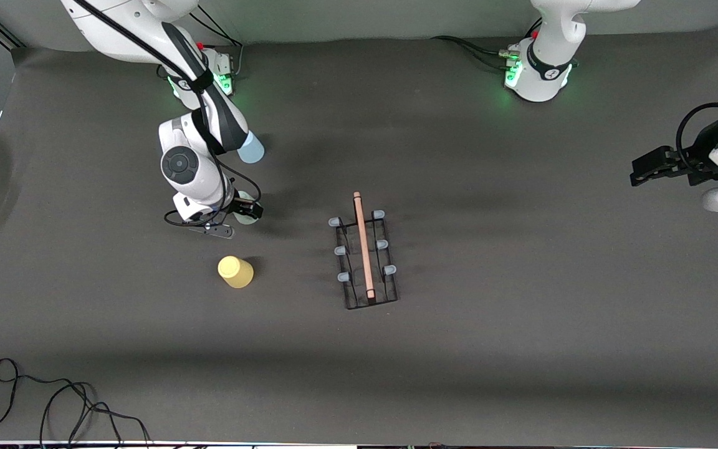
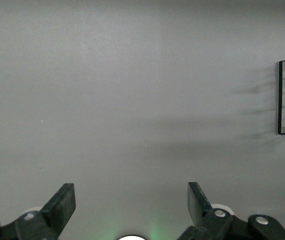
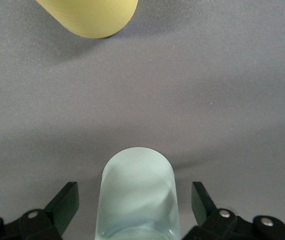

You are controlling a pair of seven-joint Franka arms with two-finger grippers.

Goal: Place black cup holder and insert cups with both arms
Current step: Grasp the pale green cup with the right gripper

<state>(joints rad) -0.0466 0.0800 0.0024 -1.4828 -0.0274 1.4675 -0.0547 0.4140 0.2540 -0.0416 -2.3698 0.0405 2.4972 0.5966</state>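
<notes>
1 grey-green cup (image 3: 138,192) between right gripper (image 3: 135,202) fingers.

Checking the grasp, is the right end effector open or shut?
Open: the right end effector has its fingers spread either side of the grey-green cup, not touching it.

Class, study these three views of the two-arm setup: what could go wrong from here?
1. The right end effector straddles the grey-green cup with open fingers; closing off-centre could tip it.
2. The yellow cup stands close by, so a swing might knock it.
3. The light blue cup sits partly hidden under the right arm, which might brush it.
</notes>
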